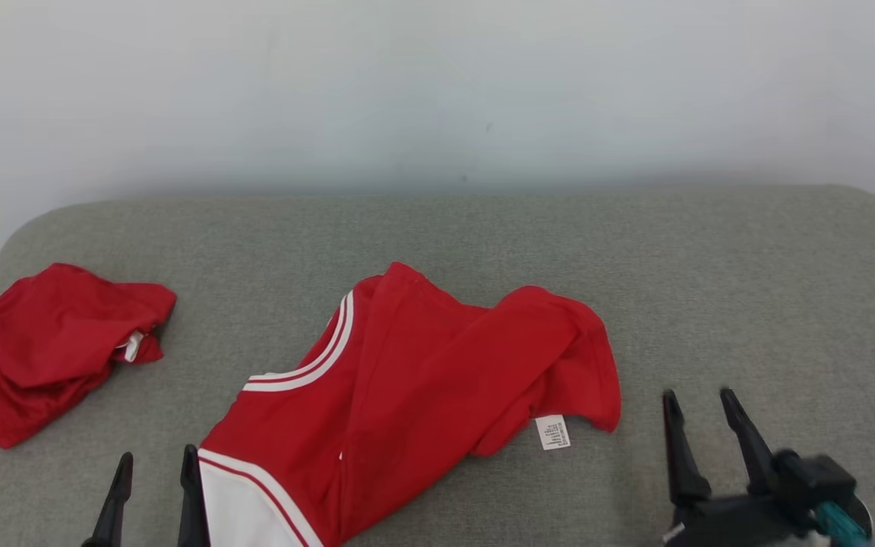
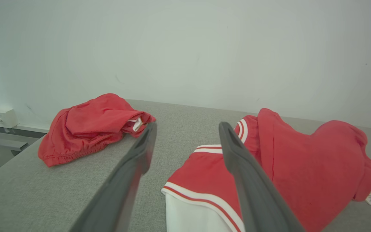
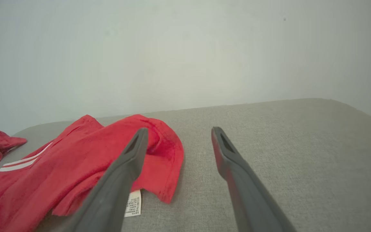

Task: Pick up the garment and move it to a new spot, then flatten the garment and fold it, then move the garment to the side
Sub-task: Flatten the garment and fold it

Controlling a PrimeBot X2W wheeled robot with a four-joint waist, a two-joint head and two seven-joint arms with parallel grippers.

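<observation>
Red white-trimmed fabric garment (image 1: 415, 365) lies crumpled; my left gripper (image 1: 158, 453) and right gripper (image 1: 698, 393) gape empty; pickup step, I'd pinch an edge.

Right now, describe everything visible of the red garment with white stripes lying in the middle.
The red garment looks like soft knit cloth, with white striped trim, a white panel at its near end and a small printed label. It lies crumpled and partly folded over itself on the grey padded surface. The open left gripper stands beside its near edge; no gripper holds it.
</observation>
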